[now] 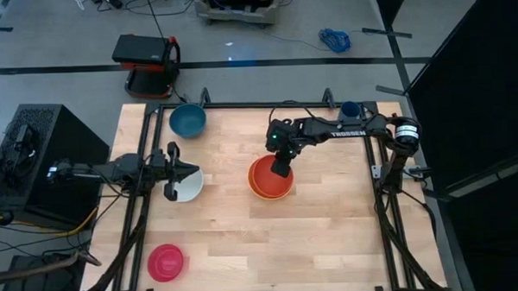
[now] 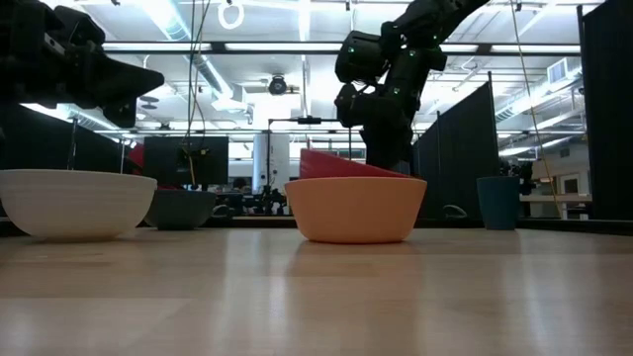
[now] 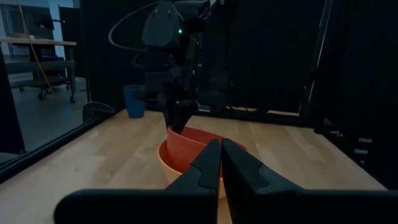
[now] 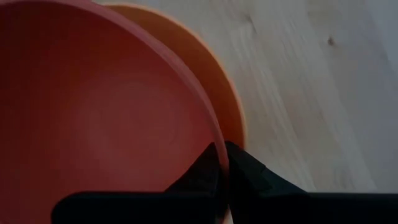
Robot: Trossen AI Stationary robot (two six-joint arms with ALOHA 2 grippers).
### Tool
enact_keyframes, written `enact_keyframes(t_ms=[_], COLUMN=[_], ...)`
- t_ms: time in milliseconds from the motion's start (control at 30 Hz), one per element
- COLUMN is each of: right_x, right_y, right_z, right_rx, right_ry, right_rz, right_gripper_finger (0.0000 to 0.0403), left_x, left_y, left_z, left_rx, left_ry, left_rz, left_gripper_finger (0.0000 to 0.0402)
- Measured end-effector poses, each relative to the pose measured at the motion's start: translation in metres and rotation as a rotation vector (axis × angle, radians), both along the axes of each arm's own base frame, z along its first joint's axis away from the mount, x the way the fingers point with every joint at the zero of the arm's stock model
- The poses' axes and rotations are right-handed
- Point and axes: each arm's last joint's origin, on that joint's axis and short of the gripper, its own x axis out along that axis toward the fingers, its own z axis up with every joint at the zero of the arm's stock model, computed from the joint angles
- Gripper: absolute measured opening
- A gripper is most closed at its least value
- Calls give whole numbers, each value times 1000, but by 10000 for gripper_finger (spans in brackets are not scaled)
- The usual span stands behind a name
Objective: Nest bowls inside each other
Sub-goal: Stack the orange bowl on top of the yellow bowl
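Seen from above, the right gripper (image 1: 281, 168) pinches the rim of the red bowl (image 1: 265, 174), which sits tilted inside the orange bowl (image 1: 276, 191) near the middle of the surface (image 1: 331, 229); that first nesting looks nearly done, though the red one is not yet released or seated flat. The left gripper (image 1: 193, 172), fingers together and holding nothing, hangs over the white bowl (image 1: 186, 189) at the left side. The teal bowl (image 1: 188, 120) stands alone at the far edge and the pink bowl (image 1: 165, 263) alone at the near left corner, so three bowls appear left to stack. From surface height, the red bowl (image 2: 341, 166) leans out of the orange bowl (image 2: 356, 209) with one edge raised under the right arm, while the white bowl (image 2: 74, 204) sits apart at the left with the teal bowl (image 2: 181, 209) behind it; the pink one is out of sight. The left wrist camera looks past its own shut gripper (image 3: 221, 163) toward the red bowl (image 3: 186, 149) canted in the orange bowl (image 3: 163, 163), the other arm's fingers on its rim. The right wrist camera shows its gripper (image 4: 221, 167) clamped on the red bowl's (image 4: 93, 124) rim, with the orange bowl (image 4: 211, 81) showing just outside it.
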Motion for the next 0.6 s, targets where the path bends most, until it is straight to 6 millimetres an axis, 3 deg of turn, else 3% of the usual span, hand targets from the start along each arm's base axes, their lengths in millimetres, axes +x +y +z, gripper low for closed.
enact_keyframes(t_ms=[333, 600], right_x=[2, 3], right_y=[1, 1], right_z=[1, 1], right_rx=[-11, -11], right_ry=[-16, -30], right_rz=[24, 25], right_gripper_finger=[27, 97], left_x=[0, 0], left_y=[0, 0], left_z=[-1, -1], left_rx=[0, 0], left_ry=[6, 6], left_rz=[0, 0], left_gripper_finger=[3, 1])
